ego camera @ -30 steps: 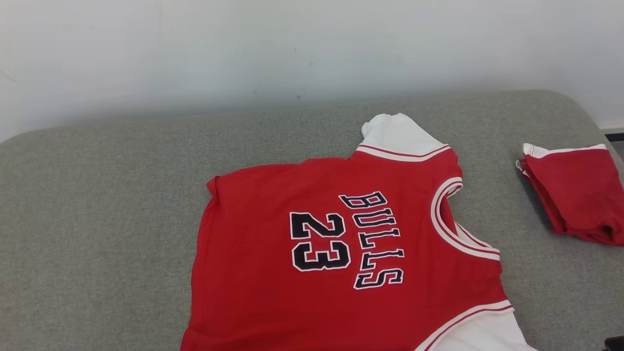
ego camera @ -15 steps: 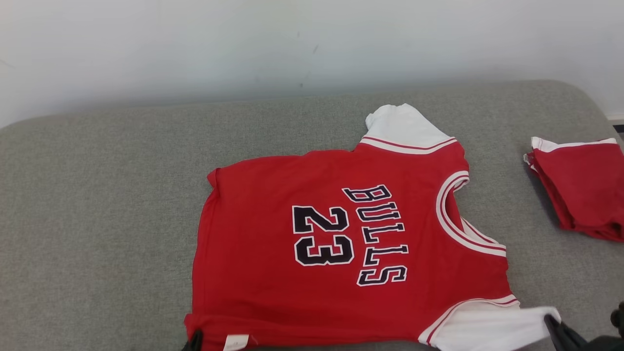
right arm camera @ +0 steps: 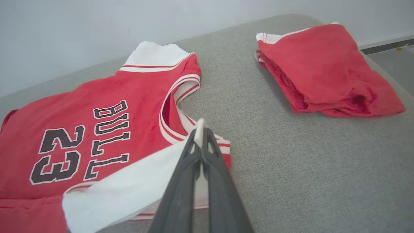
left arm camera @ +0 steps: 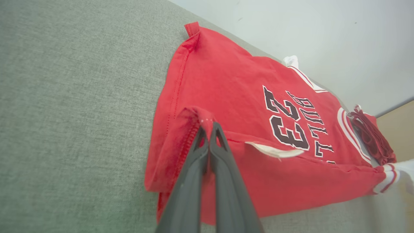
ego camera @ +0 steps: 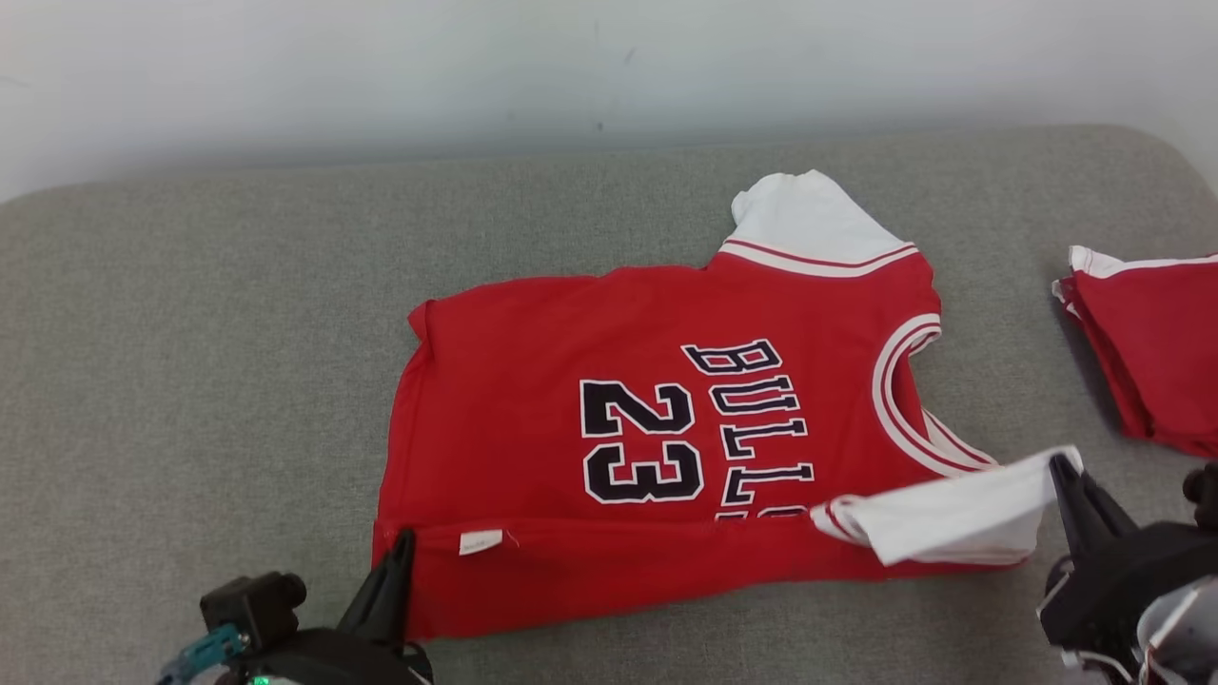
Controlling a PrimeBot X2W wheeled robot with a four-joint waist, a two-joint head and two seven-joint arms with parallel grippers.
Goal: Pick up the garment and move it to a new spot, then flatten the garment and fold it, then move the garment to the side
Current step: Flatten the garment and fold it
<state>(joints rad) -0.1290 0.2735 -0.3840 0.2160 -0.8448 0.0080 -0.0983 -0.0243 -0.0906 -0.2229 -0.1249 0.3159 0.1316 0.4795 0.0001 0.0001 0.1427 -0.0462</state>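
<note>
You are pinching the jersey's (ego camera: pixel 657 333) near hem corner in the closed left end effector (ego camera: pixel 406 542) and its white sleeve (ego camera: pixel 952 514) in the closed right end effector (ego camera: pixel 1059 468); the jersey is lying crosswise on the grey cushion (ego camera: pixel 190 333), stretching away beyond both.

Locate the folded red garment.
In the head view, the folded red garment lies at the right edge of the grey cushion, apart from the Bulls jersey.

One jersey (ego camera: pixel 533 381), perhaps one folded garment (ego camera: pixel 1161 342)
</note>
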